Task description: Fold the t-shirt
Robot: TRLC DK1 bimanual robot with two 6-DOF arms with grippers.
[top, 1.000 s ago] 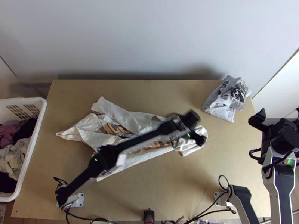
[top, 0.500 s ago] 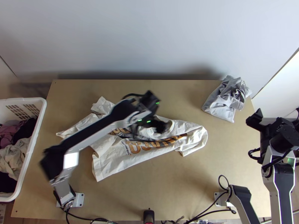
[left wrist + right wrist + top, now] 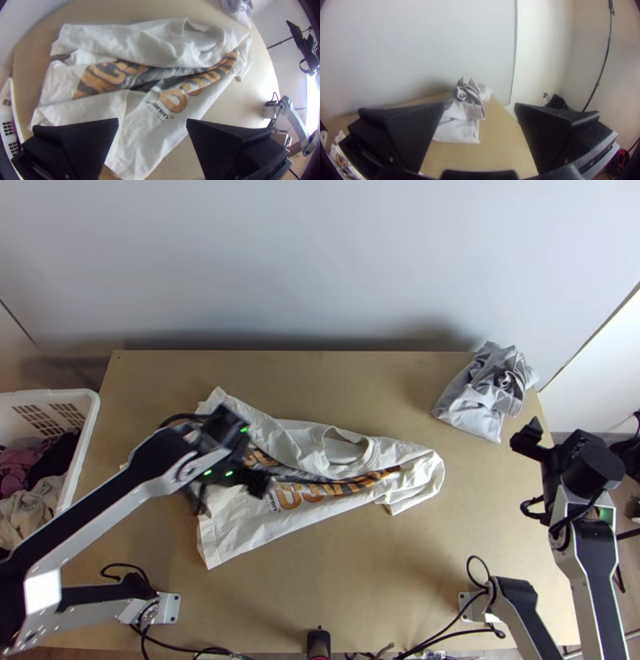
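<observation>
The left arm [image 3: 88, 514] has long silver-white links faced with black panels, bulky black joints and small bright green lights [image 3: 228, 474]. The right arm [image 3: 590, 580] pairs pale, tapering edges with black panels, a rounded black motor housing [image 3: 592, 472] and a green glow. Thin black cables [image 3: 478, 558] loop beside both arms. The left gripper [image 3: 230, 490] and right gripper [image 3: 526, 438] have wide, flat black fingers [image 3: 410, 130], with small round metallic screws [image 3: 391, 159] in their black mounts.
</observation>
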